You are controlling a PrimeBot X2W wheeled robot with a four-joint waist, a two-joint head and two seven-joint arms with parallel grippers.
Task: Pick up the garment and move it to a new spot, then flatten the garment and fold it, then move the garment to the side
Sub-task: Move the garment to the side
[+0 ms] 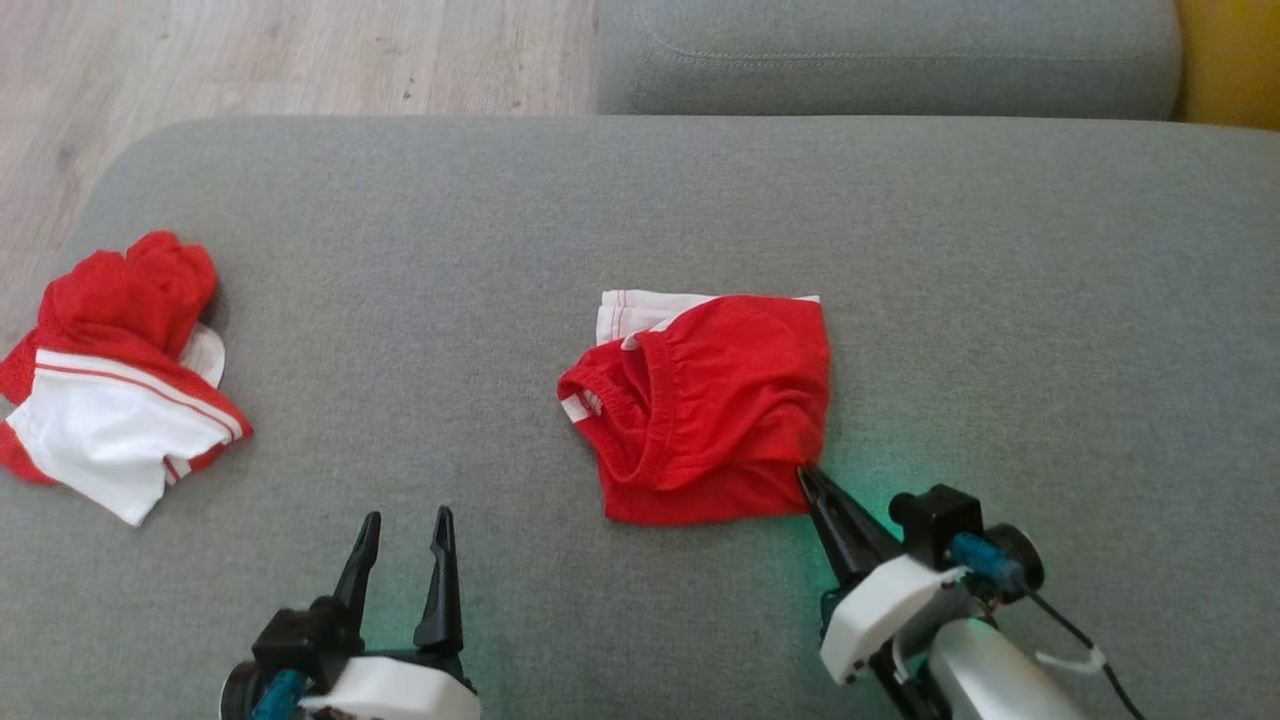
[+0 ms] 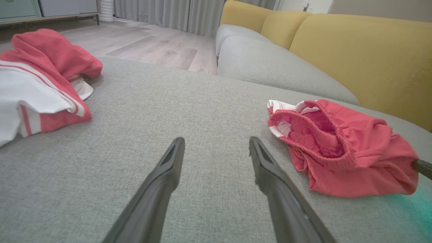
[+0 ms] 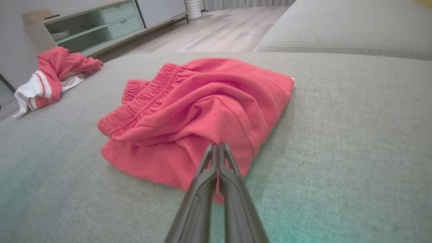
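Observation:
The garment [image 1: 120, 370], a red mesh jersey with white red-striped sleeves, lies crumpled at the cushion's left edge; its lettering is hidden. It also shows as a heap in the left wrist view [image 2: 40, 84] and far off in the right wrist view [image 3: 54, 74]. The other red-and-white garment [image 1: 710, 410], folded with an elastic band showing, lies mid-cushion [image 2: 337, 148]. My right gripper [image 1: 803, 472] is shut, its tips pinching that piece's near right corner [image 3: 217, 145]. My left gripper [image 1: 405, 520] hovers open over bare cushion between the two pieces [image 2: 216, 141].
Both pieces rest on a wide grey cushion [image 1: 700, 200]. A second grey seat [image 1: 880, 50] lies beyond it, with a yellow backrest [image 2: 364, 50] to the right. Wooden floor [image 1: 250, 50] borders the far left, and a low cabinet [image 3: 101, 23] stands farther off.

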